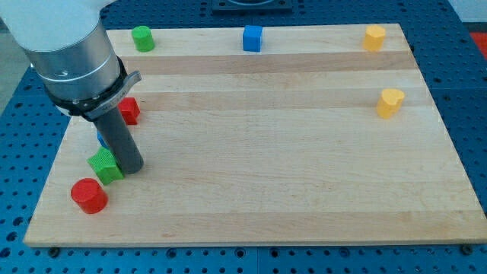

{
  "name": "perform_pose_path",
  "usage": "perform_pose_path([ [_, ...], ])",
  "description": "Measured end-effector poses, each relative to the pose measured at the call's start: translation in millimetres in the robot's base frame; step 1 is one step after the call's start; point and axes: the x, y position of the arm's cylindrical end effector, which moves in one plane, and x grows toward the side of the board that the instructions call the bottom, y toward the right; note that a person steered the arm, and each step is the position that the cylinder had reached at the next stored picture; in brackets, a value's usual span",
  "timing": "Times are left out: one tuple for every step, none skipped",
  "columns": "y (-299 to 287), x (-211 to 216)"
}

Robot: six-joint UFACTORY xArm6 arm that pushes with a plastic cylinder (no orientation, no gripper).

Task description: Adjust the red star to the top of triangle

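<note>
- My tip (131,169) sits low on the board's left side, touching or just beside the green star (106,165) on its right; no jaws on this tool, just a bare rod, clamping nothing.
- Red star (129,111) is left, farther back, partly hidden behind the arm.
- Blue block (100,140), prob. the triangle, is only a sliver behind the rod, between red star & green star; shape can't be confirmed.
- Red star looks already just beyond the blue piece; fine alignment likely remains.
- Red cylinder is close in front of the green star; others well apart: green cylinder (142,38), blue cube (252,38), two yellow blocks (374,37) (390,103).
</note>
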Motion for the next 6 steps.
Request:
perform_pose_path([
  [-6, 0],
  [-13, 0],
  [-13, 0],
  [0, 0],
  [34, 0],
  [50, 0],
])
